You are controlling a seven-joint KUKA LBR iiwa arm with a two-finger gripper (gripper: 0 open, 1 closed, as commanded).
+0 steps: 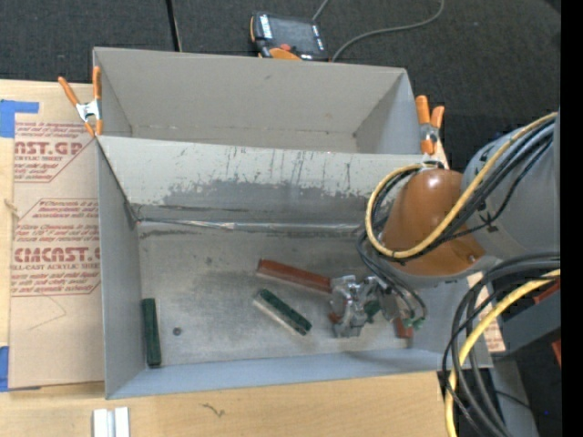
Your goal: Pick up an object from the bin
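Where claw hovers — red bar, green stick

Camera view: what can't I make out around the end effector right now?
1. Whether the end effector holds anything is unclear in the camera view; its tip merges with small clutter.
2. Beside it, a small red piece and a green piece: too small to identify.
3. Right end of the bin: hidden by the orange wrist cover and cables.

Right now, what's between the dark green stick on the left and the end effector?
In the camera view: mostly bare bin floor, then a green-and-tan stick just before the end effector.
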